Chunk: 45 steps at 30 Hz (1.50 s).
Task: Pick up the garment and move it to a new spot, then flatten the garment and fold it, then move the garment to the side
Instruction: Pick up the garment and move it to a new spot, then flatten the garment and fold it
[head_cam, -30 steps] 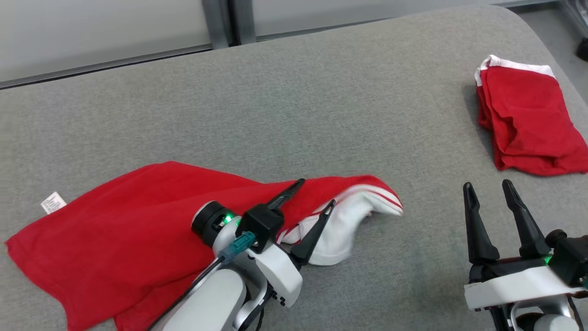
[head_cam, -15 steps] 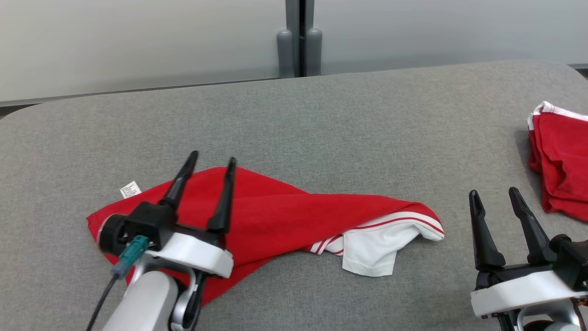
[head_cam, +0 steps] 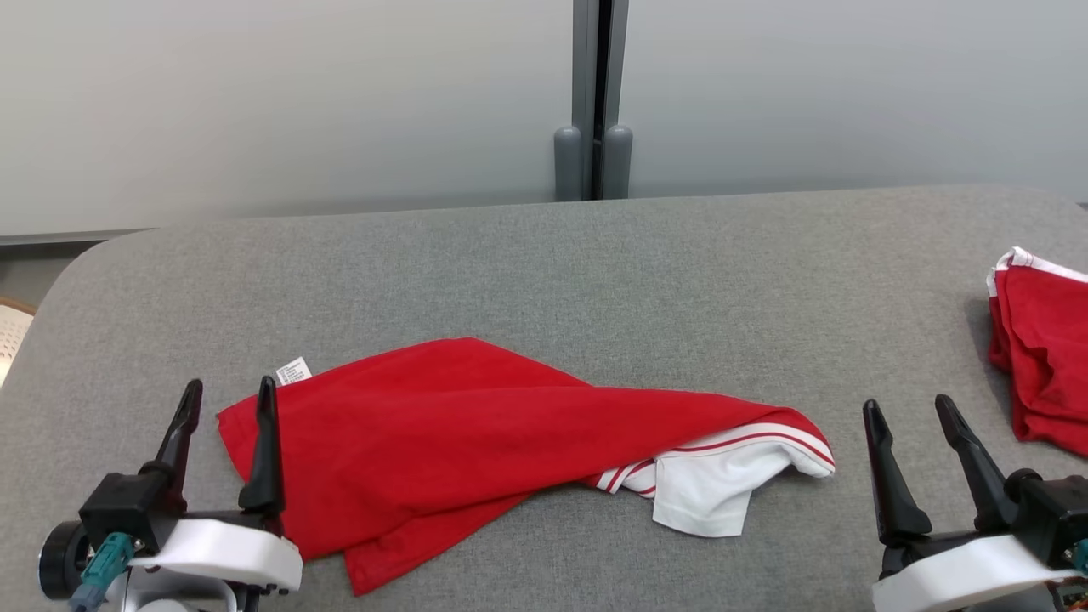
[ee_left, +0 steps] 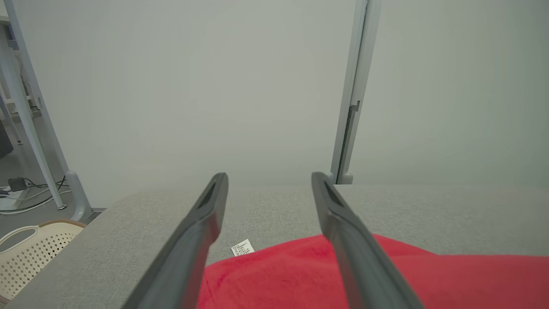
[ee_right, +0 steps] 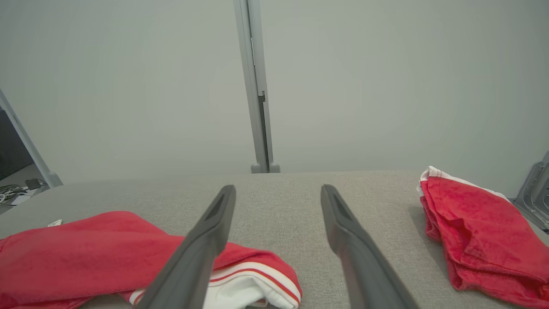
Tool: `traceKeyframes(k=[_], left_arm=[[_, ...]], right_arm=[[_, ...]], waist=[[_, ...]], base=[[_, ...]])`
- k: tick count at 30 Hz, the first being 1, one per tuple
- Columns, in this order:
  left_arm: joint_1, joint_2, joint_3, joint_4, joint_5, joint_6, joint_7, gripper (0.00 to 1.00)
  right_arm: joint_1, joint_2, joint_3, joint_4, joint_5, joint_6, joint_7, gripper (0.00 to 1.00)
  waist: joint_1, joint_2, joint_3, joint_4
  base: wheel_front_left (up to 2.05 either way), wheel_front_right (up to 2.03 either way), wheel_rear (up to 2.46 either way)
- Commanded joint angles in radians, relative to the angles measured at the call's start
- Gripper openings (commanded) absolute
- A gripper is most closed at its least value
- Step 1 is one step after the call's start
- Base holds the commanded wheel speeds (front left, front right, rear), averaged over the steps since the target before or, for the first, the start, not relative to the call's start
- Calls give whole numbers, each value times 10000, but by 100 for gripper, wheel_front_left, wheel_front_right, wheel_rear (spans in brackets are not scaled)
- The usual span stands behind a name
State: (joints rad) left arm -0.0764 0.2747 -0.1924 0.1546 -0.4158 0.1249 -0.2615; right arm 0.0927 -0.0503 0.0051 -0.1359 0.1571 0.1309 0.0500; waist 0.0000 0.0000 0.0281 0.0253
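The garment [head_cam: 476, 433] is a red shirt with a white, red-striped sleeve [head_cam: 714, 493], lying crumpled and partly folded over itself in the middle of the grey table [head_cam: 544, 272]. A white label [head_cam: 293, 371] sticks out at its left corner. My left gripper [head_cam: 231, 387] is open at the lower left, its right finger over the garment's left edge and holding nothing. In the left wrist view the left gripper [ee_left: 269, 176] stands open above the red cloth [ee_left: 429, 279]. My right gripper [head_cam: 908, 404] is open and empty, to the right of the sleeve. The right wrist view has the right gripper [ee_right: 278, 188] with the garment [ee_right: 85, 244] at left.
A second red garment [head_cam: 1041, 357], folded with a white trim, lies at the table's right edge, also the second garment [ee_right: 472, 227] in the right wrist view. A cream perforated basket [ee_left: 25, 253] stands off the table's left end. A grey partition wall [head_cam: 340, 102] runs behind the table.
The head camera has tilted up and swung, shifting the whole picture. My left gripper has drawn back from over the garment's sleeve to its left corner. The garment lies free on the table.
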Motion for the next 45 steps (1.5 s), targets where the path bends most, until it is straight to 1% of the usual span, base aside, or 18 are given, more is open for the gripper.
traceKeyframes(k=[1, 3, 7, 17, 31, 34, 38, 43, 44, 45], left_arm=[[104, 67, 34, -33, -14, -16, -39, 100], [424, 166, -35, -74, 38, -82, -40, 100], [713, 250, -157, -130, 122, -75, 56, 100], [1090, 462, -152, -452, 45, 146, 339, 100], [1210, 489, -303, -834, 99, 432, 737, 100], [1068, 433, -379, -799, -42, 391, 1009, 100], [563, 330, -567, -174, -310, 203, 1684, 100], [-278, 1, -672, 1544, -937, -304, 2285, 100], [-278, 1, -672, 1544, -937, -304, 2285, 100], [-458, -57, -667, 1943, -1042, -391, 2345, 100]], right_arm=[[104, -14, -33, 37, -34, -4, 41, 100], [287, -14, -38, 62, -58, -4, 94, 100], [504, -14, -67, 56, -72, -4, 168, 100], [693, -14, -76, -11, 53, -4, 180, 100], [585, -14, -28, 12, 50, -4, 129, 100], [560, -14, -49, -11, 55, -4, 124, 100], [445, -15, 39, -27, 53, -4, 138, 100], [59, -14, 281, -149, 72, -4, 160, 100], [59, -14, 281, -149, 72, -4, 160, 100], [1, -15, 288, -116, 88, -4, 119, 100]], waist=[[0, 0, -122, 5], [0, 0, -326, -6], [0, 0, -476, -29], [0, 0, -622, -80], [0, 0, -597, -12], [0, 0, -527, 29], [0, 0, -249, 118], [0, 0, 618, 114], [0, 0, 618, 114], [0, 0, 733, 108]], base=[[0, 0, 0], [0, 0, 0], [0, 0, 0], [0, 0, 0], [0, 0, 0], [0, 0, 0], [0, 0, 0], [0, 0, 0], [0, 0, 0], [0, 0, 0]])
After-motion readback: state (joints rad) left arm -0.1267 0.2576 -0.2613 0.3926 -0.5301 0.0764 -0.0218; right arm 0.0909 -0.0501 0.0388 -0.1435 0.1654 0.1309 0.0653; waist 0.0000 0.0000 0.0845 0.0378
